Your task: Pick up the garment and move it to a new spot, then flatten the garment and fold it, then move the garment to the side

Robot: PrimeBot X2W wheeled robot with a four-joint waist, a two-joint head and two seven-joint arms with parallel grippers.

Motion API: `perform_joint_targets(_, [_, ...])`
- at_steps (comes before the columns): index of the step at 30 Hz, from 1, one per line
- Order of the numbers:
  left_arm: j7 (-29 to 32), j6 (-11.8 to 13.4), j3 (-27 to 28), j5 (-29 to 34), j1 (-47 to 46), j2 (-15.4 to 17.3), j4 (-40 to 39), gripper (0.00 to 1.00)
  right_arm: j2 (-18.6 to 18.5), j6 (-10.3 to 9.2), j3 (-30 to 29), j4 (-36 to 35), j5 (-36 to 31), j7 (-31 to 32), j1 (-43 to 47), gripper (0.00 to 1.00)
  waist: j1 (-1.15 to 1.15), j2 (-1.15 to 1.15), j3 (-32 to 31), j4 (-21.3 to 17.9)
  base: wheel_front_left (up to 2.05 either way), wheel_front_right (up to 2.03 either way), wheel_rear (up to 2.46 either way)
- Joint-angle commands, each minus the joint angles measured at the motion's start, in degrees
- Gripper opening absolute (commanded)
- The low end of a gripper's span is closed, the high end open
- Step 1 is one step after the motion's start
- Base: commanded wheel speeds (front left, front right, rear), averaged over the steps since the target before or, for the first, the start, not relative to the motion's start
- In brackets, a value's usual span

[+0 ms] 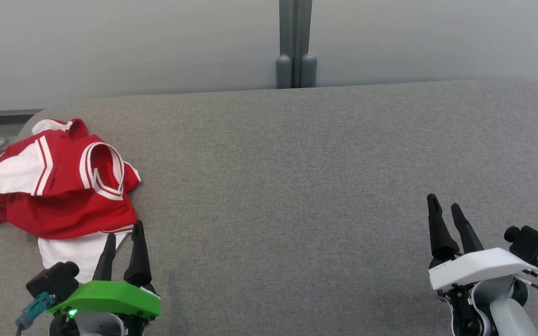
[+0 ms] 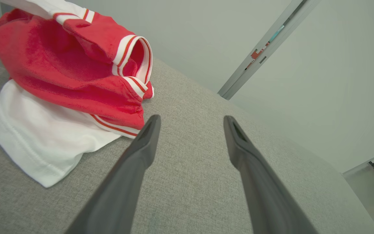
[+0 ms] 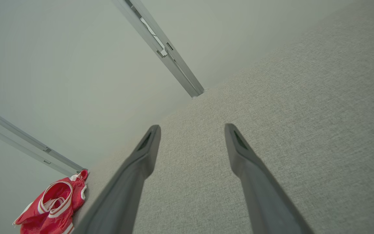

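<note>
While left end effector (image 1: 123, 229) and right end effector (image 1: 444, 201) gape, red-white garment (image 1: 63, 196) lies crumpled.

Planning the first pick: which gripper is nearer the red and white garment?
Left. The left gripper sits at the garment's near edge, open fingers beside its white hem. The right gripper is far off across the grey surface, open too.

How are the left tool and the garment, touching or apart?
Cannot tell. In the left wrist view one finger of the left tool borders the hem of the garment; no gap or contact shows plainly.
</note>
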Motion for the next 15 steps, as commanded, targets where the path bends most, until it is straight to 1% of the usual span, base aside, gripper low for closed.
perform_joint_targets(1, [-0.6, 0.3, -0.2, 2.0, -0.1, 0.7, -0.5, 1.0, -0.3, 0.02, 0.3, -0.5, -1.9, -0.7, -1.2, 1.0, 0.0, 0.0, 0.0, 0.0, 0.0, 0.0, 0.0])
perform_joint_targets(15, [-2.8, 1.9, -1.5, 10.8, 0.3, 1.0, -0.4, 1.0, -0.4, 0.02, 1.6, -0.2, -10.9, -2.9, -1.2, 1.0, 0.0, 0.0, -0.1, 0.1, 0.0, 0.0, 0.0])
